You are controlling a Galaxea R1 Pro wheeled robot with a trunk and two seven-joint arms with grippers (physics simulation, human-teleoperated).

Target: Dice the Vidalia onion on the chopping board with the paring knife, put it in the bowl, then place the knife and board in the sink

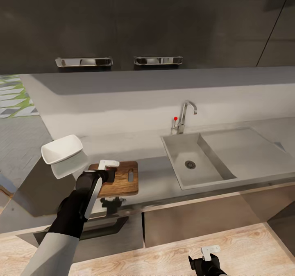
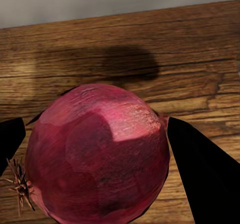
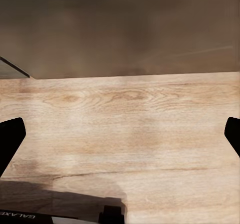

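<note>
Surface: a glossy grey countertop (image 1: 135, 103) runs across the kitchen under dark wall cabinets with two chrome bar handles (image 1: 84, 62); pale wood flooring (image 1: 172, 251) lies in front.
Bowl: one white bowl (image 1: 61, 149) with a squarish rim sits near the countertop's left end, its reflection beneath it.
Chopping board: one brown wooden chopping board (image 1: 123, 179) lies at the front edge, just right of the bowl, its handle slot toward the sink.
Left gripper (image 2: 95, 149): poised over the board's left part, fingers (image 2: 200, 174) pinching one dark red Vidalia onion (image 2: 97, 154), root hairs showing at one end.
Sink: one grey sink (image 1: 192, 163) with a round drain and right-hand drainboard is set in the countertop's right half; a chrome tap (image 1: 184, 118) with a red dot stands behind it.
Right gripper (image 3: 120, 134): low over the flooring, fingers spread wide, holding nothing.
Hard to make out: in the head view the left arm hides the onion; the right arm is cut off by the bottom edge.
</note>
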